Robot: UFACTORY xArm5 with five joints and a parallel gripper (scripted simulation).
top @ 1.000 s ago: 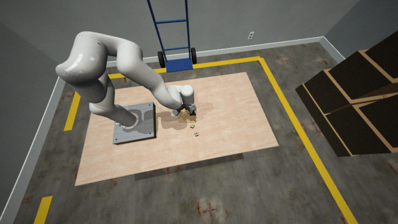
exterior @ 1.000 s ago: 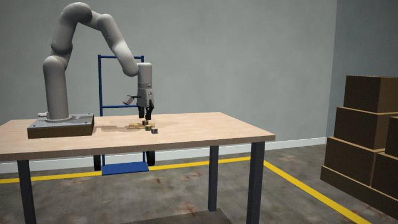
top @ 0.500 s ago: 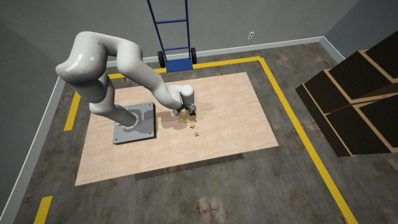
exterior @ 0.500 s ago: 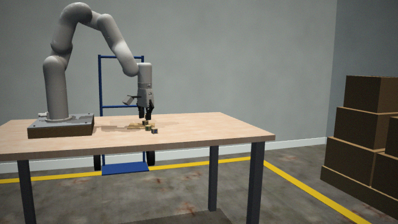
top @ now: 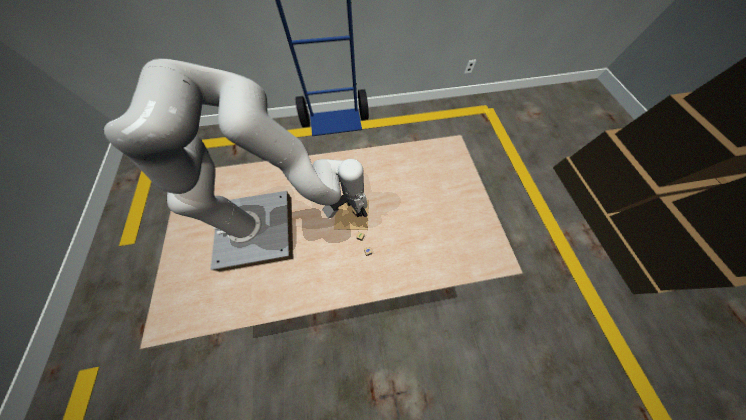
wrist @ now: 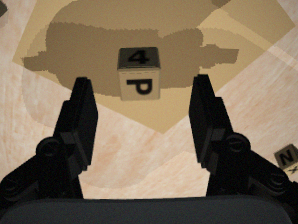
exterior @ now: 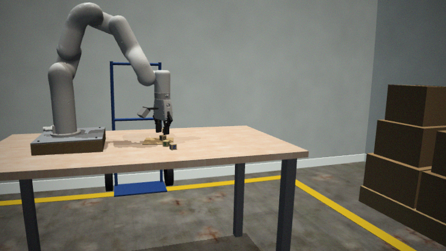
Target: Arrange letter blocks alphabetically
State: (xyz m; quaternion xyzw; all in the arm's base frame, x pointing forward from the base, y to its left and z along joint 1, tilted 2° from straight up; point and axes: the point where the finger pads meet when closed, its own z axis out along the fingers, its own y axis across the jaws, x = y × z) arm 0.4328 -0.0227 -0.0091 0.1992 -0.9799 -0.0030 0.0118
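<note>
A tan mat (top: 350,218) lies on the wooden table in front of the robot's base; it also shows in the wrist view (wrist: 100,3). One beige block (wrist: 139,72) sits on the mat, with a "P" on its top face and a "4" on the side facing the wrist camera. My gripper (wrist: 142,94) is open and points straight down, a little above this block (exterior: 162,137), with one finger on each side and no contact. Two more blocks (top: 360,236) (top: 368,252) lie on the table just off the mat's near edge. One of them shows at the right edge of the wrist view (wrist: 288,157).
The grey base plate (top: 251,229) is left of the mat. A blue hand truck (top: 328,67) stands behind the table and stacked cardboard boxes (top: 678,177) stand on the floor to the right. A dark corner of something shows at the wrist view's left edge (wrist: 1,8).
</note>
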